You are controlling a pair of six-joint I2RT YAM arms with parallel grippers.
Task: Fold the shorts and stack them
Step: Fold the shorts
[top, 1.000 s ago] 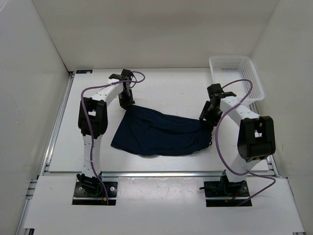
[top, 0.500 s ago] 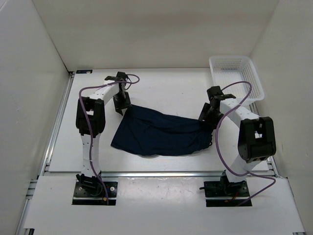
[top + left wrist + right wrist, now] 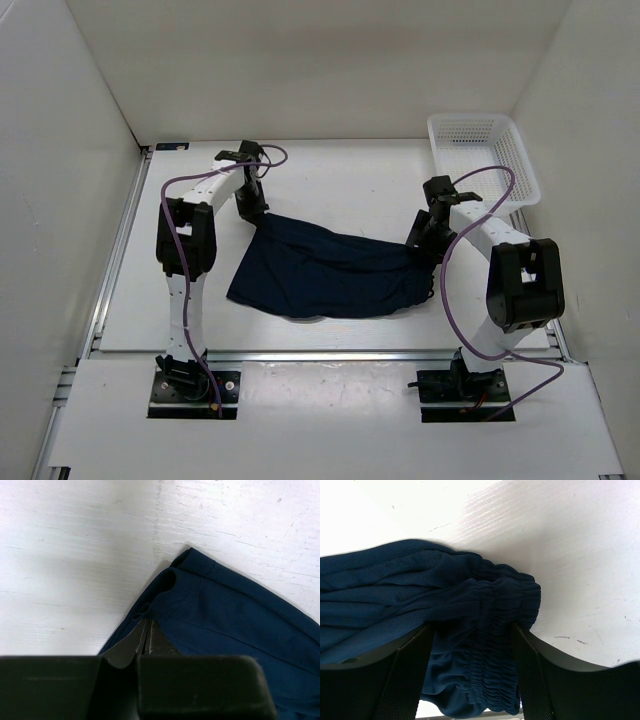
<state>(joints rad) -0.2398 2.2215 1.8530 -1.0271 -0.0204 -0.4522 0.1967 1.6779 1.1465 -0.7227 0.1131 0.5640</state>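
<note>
Shorts [image 3: 330, 272], dark navy and soft, are lying stretched crosswise on the white table [image 3: 340, 180] between my two arms. From overhead, the far edge is running from my left jaws across to my right jaws. The near edge is sagging in a curve toward my bases, with a thin shadow showing beneath it.

My left arm [image 3: 183, 310] is reaching to the far left corner of the fabric. My left jaws are pressed together there, pinching the shorts at a leg opening. In the left wrist view the thin grey fingers [image 3: 125, 652] are meeting, with navy cloth showing on either side of them. The hem corner [image 3: 175, 575] is curling over just past the tips, above the bare table.

My right arm [image 3: 520, 285] is bending in toward the right end of the shorts. My right jaws are standing wide around the gathered elastic waistband [image 3: 490, 610]. Its bunched ruffles are filling the gap and touching both dark fingers [image 3: 405, 680]. I cannot tell whether I am squeezing the waistband or only enclosing it.

A white mesh basket [image 3: 483, 155] is sitting at the far right corner of the table, well apart from the shorts.
</note>
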